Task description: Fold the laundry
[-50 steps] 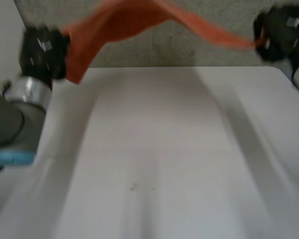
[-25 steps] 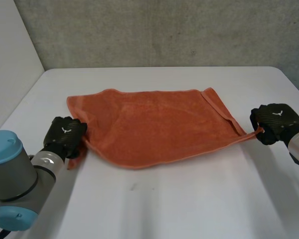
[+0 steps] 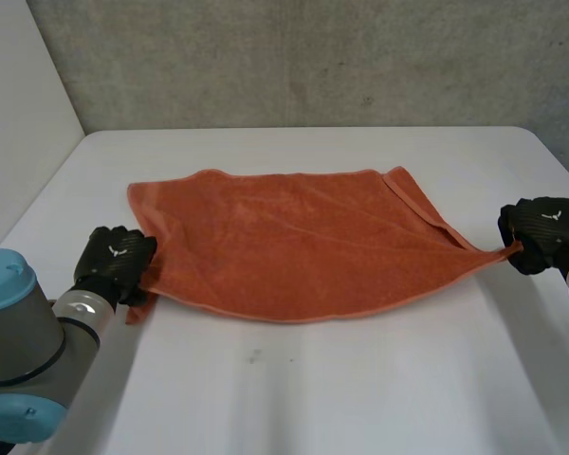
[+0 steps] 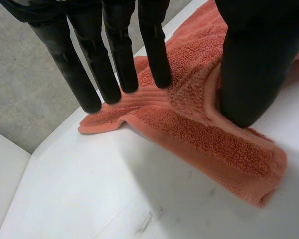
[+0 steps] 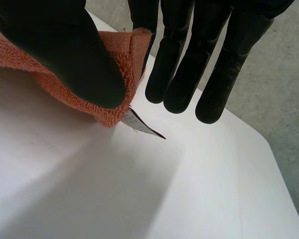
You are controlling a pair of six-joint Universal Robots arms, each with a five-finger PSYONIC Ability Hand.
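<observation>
An orange towel [image 3: 294,246] lies spread flat on the white table [image 3: 360,389]. My left hand [image 3: 117,258] is at the towel's near left corner. In its wrist view its straight fingers [image 4: 114,59] and thumb [image 4: 249,69] rest apart on the rumpled towel corner [image 4: 199,129], gripping nothing. My right hand [image 3: 547,233] is at the near right corner, which is drawn out to a point. There the thumb [image 5: 55,50] pinches the towel's hem [image 5: 137,47] against a finger, and a small label [image 5: 142,127] hangs from the corner.
A grey wall [image 3: 313,57] runs behind the table's far edge. The table's right edge [image 3: 555,152] passes close behind my right hand. Bare tabletop lies in front of the towel.
The towel came down from the air and now lies spread on the table. The left hand's fingers straightened off the corner. The right hand moved right, drawing its corner out.
</observation>
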